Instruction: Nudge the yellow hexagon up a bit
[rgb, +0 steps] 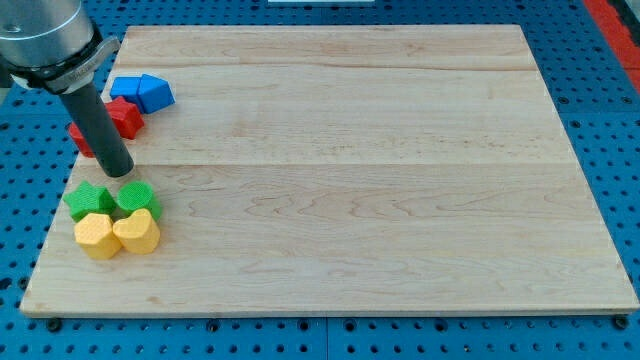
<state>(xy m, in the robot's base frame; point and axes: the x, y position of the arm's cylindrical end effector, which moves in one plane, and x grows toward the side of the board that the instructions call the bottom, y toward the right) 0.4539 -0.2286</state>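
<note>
The yellow hexagon (96, 236) lies near the board's lower left, touching a yellow heart-shaped block (137, 232) on its right. Two green blocks (89, 201) (136, 197) sit just above the yellow pair, touching them. My tip (120, 172) is on the board just above the green blocks, between them and the red blocks, well above the yellow hexagon and apart from it.
A red star-like block (126, 116) and another red block (80, 136), partly hidden by the rod, lie at the left. Two blue blocks (143, 92) touch above them. The wooden board's left edge (50, 240) is close to the cluster.
</note>
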